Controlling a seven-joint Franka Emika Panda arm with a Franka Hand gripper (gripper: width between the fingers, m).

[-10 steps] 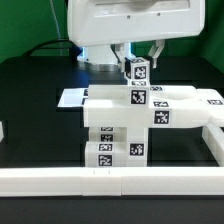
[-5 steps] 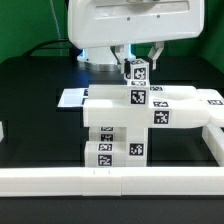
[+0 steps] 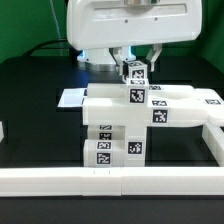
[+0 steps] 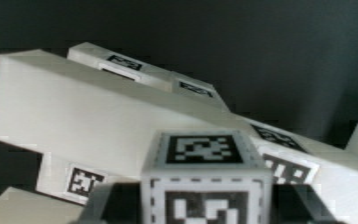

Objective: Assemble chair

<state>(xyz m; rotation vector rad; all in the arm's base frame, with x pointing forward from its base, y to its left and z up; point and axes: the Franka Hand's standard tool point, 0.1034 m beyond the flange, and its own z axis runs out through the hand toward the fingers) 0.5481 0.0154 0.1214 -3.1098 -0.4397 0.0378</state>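
Where rails border (front) — chair.

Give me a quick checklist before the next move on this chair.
1. Gripper closed on the tagged bar: ok, per both views.
2. Bar upright: ok in the exterior view.
3. Bar seated in the chair assembly: cannot tell, joint hidden.
4. Assembly standing clear of the front border rail: ok.
5. Marker board flat on the table: ok.
6. Fingertip contact: ok.
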